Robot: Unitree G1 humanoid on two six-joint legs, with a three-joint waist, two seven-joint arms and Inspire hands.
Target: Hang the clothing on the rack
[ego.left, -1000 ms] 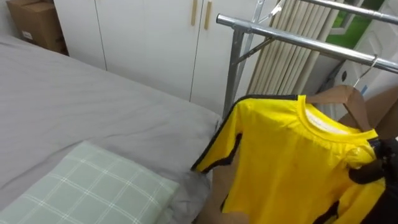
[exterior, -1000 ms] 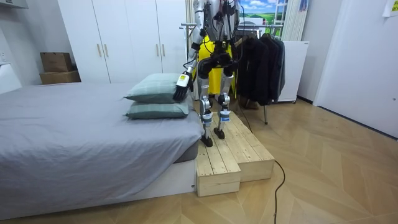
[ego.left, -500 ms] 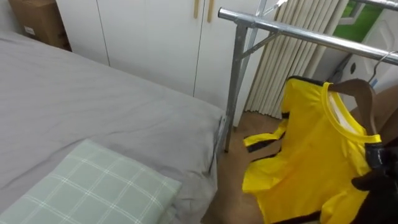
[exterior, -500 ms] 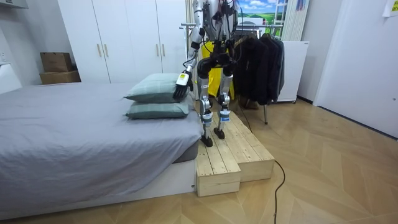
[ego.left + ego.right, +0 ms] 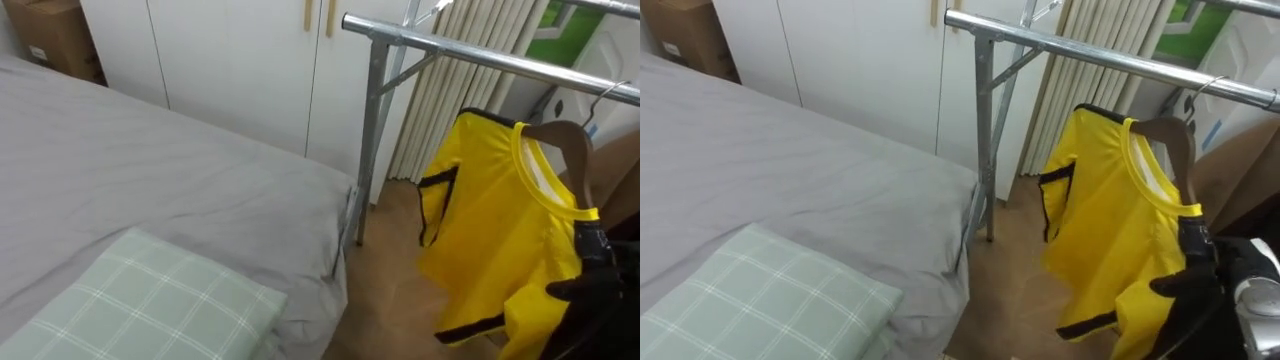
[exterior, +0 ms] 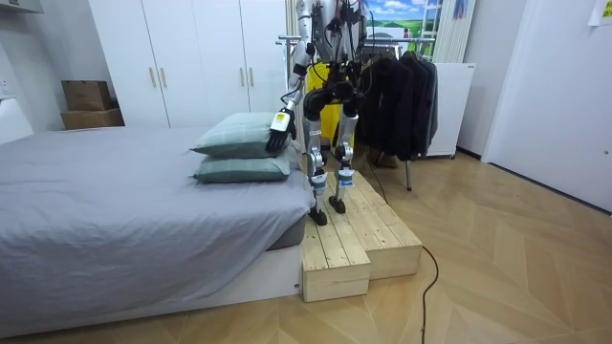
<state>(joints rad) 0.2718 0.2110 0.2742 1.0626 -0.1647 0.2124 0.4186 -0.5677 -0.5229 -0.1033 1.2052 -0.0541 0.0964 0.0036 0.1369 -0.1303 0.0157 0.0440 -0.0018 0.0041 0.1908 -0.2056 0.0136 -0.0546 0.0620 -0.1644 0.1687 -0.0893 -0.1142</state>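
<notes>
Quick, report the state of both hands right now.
Left hand: open, hanging empty beside the pillows.
Right hand: opening beside the yellow shirt at its wooden hanger.

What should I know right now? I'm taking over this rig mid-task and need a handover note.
Right hand: opening at the shoulder of the yellow T-shirt, which sits on a wooden hanger.
Left hand: idle by the pillows.
The hook is at the metal rail; whether it has caught is unclear.
Left to do: check the hook, draw the right hand back.
</notes>
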